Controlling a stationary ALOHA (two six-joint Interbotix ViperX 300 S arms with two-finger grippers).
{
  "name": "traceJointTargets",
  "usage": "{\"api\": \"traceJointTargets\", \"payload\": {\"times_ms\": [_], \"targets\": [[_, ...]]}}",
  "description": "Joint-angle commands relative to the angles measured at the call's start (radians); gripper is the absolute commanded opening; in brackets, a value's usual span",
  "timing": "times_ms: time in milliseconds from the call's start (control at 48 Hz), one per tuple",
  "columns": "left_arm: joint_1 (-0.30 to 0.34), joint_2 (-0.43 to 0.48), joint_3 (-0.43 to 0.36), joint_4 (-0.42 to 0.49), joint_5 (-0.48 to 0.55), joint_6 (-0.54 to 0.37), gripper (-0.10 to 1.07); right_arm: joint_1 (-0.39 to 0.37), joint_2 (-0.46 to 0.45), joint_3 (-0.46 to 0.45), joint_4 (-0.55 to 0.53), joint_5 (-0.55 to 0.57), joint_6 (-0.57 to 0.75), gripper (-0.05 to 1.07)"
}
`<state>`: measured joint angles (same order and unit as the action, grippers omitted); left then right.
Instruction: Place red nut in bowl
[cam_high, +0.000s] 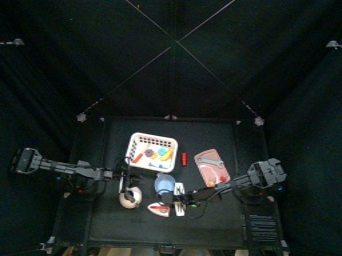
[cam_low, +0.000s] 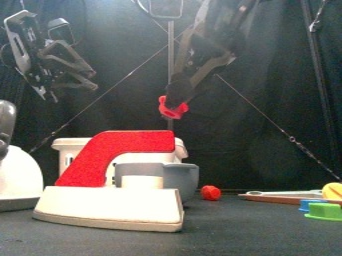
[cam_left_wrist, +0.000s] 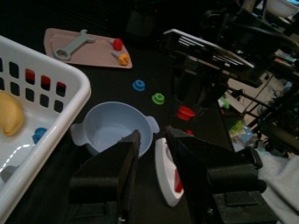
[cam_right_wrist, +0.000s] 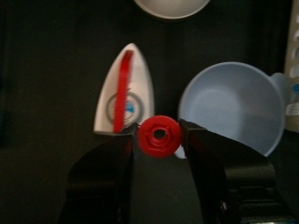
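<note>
The red nut (cam_right_wrist: 158, 134) is pinched between the jaws of my right gripper (cam_right_wrist: 158, 138), which is shut on it. In the front view the red nut (cam_low: 171, 106) hangs well above the table in the right gripper (cam_low: 174, 104). The light-blue bowl (cam_right_wrist: 233, 105) lies just beyond and to one side of the nut, upright and with nothing in it. In the top view the bowl (cam_high: 163, 186) sits mid-table, the right gripper (cam_high: 181, 196) by its near right rim. My left gripper (cam_left_wrist: 149, 140) hovers near the bowl (cam_left_wrist: 111, 125), jaws slightly apart and holding nothing.
A red-and-white toy iron (cam_low: 114, 185) lies in front of the bowl. A white tray (cam_high: 151, 152) of coloured pieces and a pink board (cam_high: 211, 166) sit behind. A white domed toy lies left of the bowl. Small coloured pieces (cam_left_wrist: 139, 85) dot the table.
</note>
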<state>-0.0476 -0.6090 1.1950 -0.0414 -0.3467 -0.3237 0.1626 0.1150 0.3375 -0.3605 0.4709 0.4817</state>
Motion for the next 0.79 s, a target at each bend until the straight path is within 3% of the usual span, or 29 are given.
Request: {"api": "traceJointTargets", "payload": {"times_ms": [0, 771], "targets": [[0.002, -0.002, -0.011, -0.002, -0.011, 0.002, 0.72, -0.023, -0.025, -0.015, -0.005, -0.017, -0.005, 0.65], [0.015, -0.002, 0.000, -0.035, -0.012, 0.000, 0.72, -0.089, 0.046, -0.041, 0.035, -0.054, -0.002, 0.67]]}}
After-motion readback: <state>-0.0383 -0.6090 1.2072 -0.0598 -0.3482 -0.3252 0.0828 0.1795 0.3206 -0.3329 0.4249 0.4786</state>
